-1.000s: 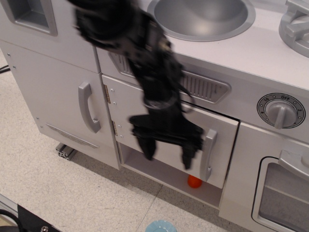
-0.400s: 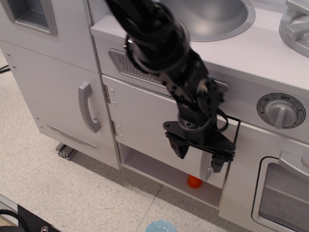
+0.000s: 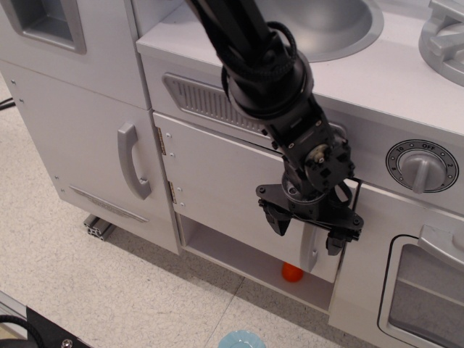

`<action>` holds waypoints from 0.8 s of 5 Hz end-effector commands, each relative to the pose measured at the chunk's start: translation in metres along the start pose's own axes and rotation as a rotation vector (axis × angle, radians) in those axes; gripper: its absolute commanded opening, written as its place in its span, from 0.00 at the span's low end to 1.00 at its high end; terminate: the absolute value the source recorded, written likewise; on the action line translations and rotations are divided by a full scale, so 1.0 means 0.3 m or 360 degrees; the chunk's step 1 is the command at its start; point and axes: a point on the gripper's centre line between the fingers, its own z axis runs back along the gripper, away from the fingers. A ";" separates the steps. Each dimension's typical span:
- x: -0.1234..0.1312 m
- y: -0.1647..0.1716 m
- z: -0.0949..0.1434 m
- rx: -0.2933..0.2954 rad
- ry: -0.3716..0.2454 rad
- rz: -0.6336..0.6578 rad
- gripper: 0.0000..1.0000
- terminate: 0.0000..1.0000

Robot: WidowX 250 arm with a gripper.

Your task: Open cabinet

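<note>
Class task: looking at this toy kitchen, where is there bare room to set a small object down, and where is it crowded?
Free: the floor left of the blue dish, and the shelf left of the orange ball. Crowded: around the cabinet handle, where the gripper straddles it.

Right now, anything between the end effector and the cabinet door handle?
Nothing visible. The end effector hangs open right at the vertical bar handle of the cabinet door, one finger on each side of the handle's upper end. The door is already slightly ajar; an orange ball sits in the compartment below, clear of the grasp.
</note>
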 end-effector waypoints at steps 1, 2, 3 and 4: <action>0.039 -0.025 0.018 -0.0058 -0.0064 0.0072 0.00 0.00; 0.037 -0.021 0.015 -0.0067 -0.0086 0.0096 0.00 0.00; 0.001 -0.001 0.032 -0.0081 -0.0016 0.0097 0.00 0.00; -0.072 0.036 0.065 -0.0102 0.0050 0.0066 0.00 0.00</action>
